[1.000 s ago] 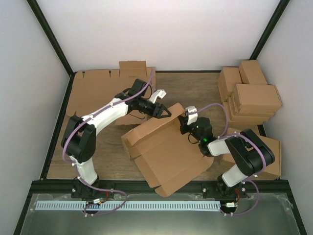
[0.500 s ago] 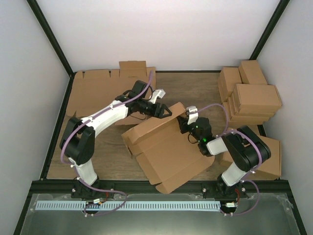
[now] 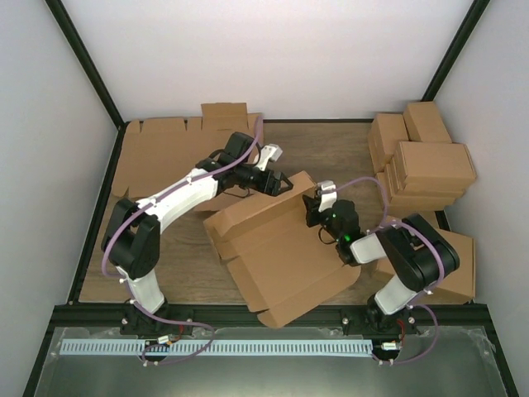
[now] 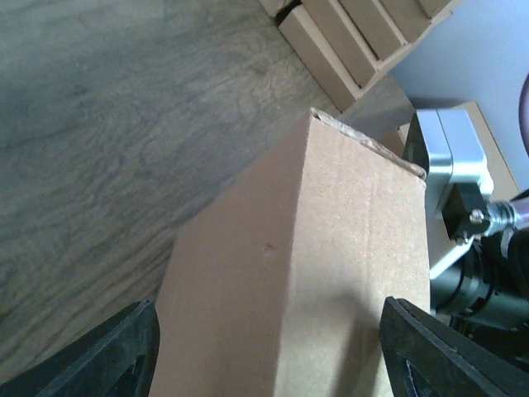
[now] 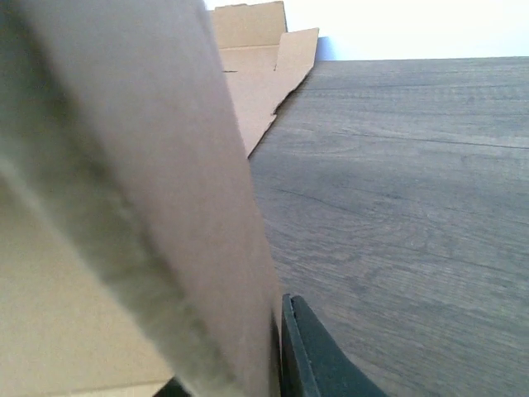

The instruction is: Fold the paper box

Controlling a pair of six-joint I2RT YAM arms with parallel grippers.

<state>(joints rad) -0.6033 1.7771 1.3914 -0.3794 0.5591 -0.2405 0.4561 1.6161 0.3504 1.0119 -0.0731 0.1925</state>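
matt brown cardboard paper box (image 3: 281, 248), wood-grain table (image 3: 331, 149)

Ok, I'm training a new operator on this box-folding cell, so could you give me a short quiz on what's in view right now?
1. True or false: the left fingers stand open, one on each side of the paper box's raised panel.
2. Where do the closed cartons sit? A) on the right side of the table B) on the left side C) between the arm bases
3. What lies flat at the table's far left?
Key: 1 true; 2 A; 3 a stack of flat cardboard sheets.
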